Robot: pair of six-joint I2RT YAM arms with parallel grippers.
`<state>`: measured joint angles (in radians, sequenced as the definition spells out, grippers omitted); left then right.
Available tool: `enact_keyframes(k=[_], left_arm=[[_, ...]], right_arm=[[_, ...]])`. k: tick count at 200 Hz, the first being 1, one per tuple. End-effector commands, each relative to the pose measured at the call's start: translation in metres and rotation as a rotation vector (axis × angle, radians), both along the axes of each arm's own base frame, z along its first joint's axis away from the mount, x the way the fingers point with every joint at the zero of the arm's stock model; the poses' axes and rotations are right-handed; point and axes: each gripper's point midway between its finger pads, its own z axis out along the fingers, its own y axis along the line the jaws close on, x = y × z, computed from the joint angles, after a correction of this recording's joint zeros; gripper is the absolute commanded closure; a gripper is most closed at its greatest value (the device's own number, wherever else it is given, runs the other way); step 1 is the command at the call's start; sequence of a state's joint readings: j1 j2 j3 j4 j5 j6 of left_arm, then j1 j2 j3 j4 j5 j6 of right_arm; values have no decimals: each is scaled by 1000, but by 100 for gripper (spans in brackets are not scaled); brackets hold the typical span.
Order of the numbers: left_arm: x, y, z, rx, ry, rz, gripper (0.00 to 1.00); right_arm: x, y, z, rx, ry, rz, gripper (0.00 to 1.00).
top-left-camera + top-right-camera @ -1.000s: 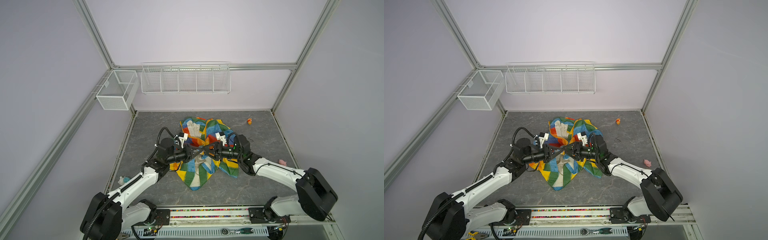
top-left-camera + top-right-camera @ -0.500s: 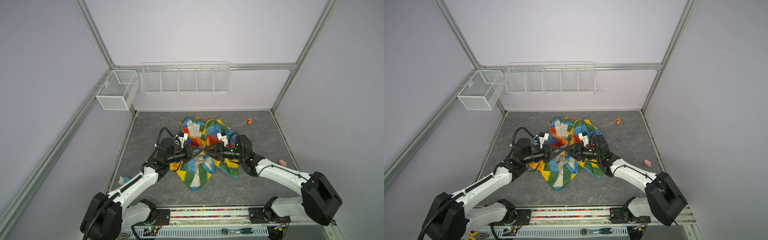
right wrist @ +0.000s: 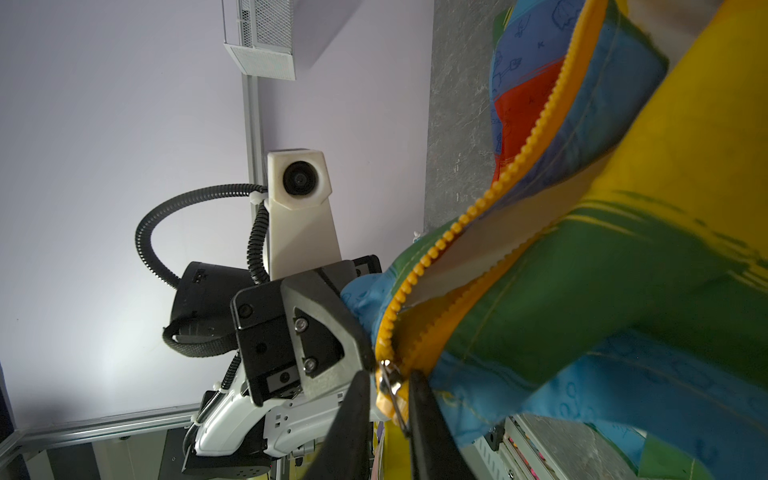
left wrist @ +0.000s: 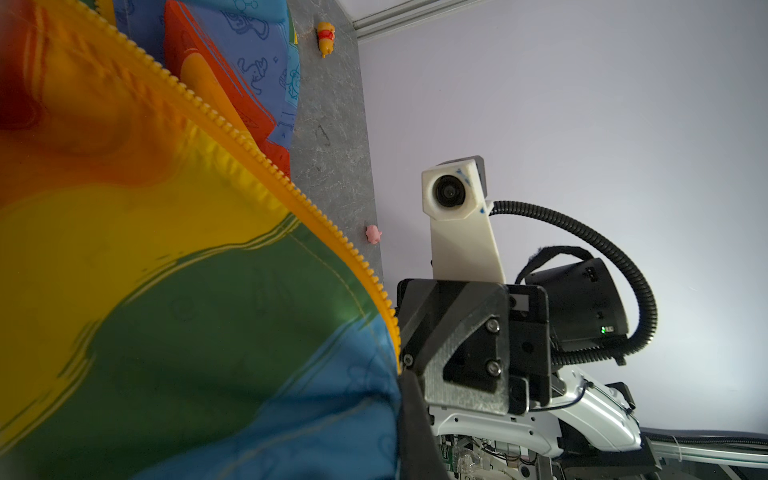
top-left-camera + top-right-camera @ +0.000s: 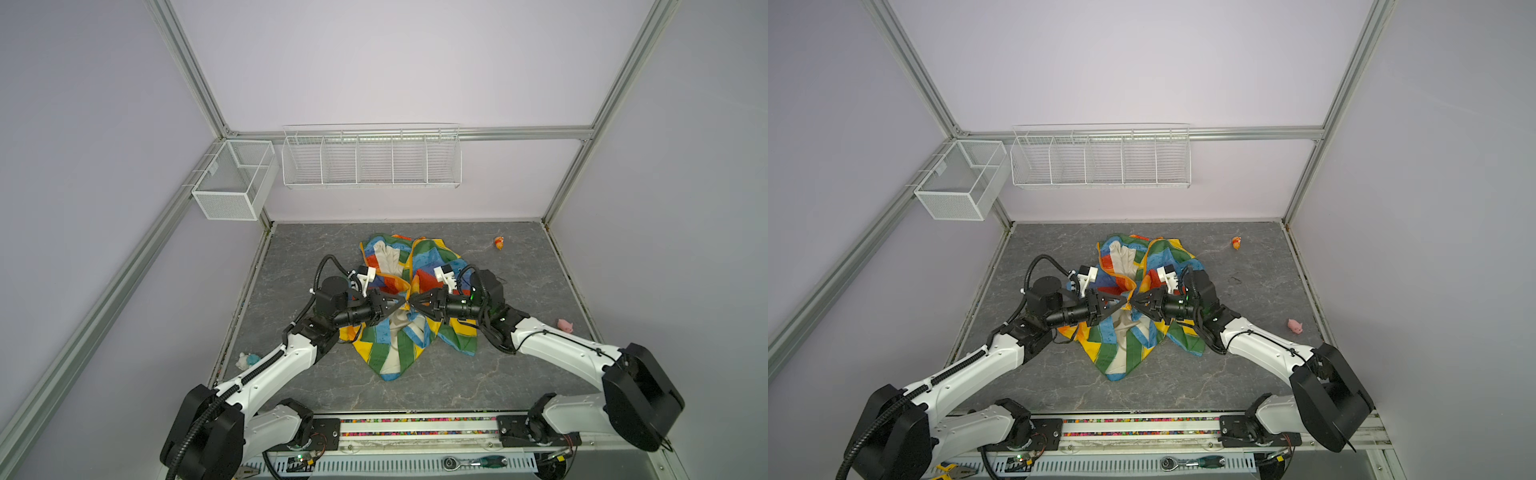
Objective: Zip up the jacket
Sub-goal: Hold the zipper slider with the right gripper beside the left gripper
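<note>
The rainbow-striped jacket (image 5: 395, 345) (image 5: 1121, 347) lies crumpled in the middle of the grey floor, its cream lining showing. My two grippers meet tip to tip above its centre. My left gripper (image 5: 400, 302) (image 5: 1124, 301) (image 4: 400, 415) is shut on the blue fabric edge beside the orange zipper teeth (image 4: 266, 166). My right gripper (image 5: 412, 302) (image 5: 1136, 302) (image 3: 388, 390) is pinched onto the low end of the zipper strip, with the metal zipper pull (image 3: 390, 380) between its fingers. From there the two rows of teeth (image 3: 478, 208) run apart.
An orange toy (image 5: 499, 242) lies at the back right, a pink pig toy (image 5: 564, 324) by the right edge, a pale toy (image 5: 248, 359) by the left edge. A wire rack (image 5: 370, 162) and mesh box (image 5: 232, 183) hang on the walls. Tools (image 5: 473, 462) lie on the front rail.
My right gripper's jaws have narrowed onto the zipper end and it has drawn back slightly to the right. The left gripper has stayed shut in place.
</note>
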<state>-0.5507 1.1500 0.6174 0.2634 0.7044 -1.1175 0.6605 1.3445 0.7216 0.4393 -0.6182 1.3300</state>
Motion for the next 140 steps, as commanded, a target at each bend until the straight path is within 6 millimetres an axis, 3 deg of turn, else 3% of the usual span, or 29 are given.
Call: enact_keyframes(k=[1,140], left_arm=[[-4,1,4,-13,-14,-6,100],[-8,1,-1,6,8,-27,100]], right_arm=[[-1,-5,9,12,-28,-11,82],[0,-10,1,-78,-52,7,93]])
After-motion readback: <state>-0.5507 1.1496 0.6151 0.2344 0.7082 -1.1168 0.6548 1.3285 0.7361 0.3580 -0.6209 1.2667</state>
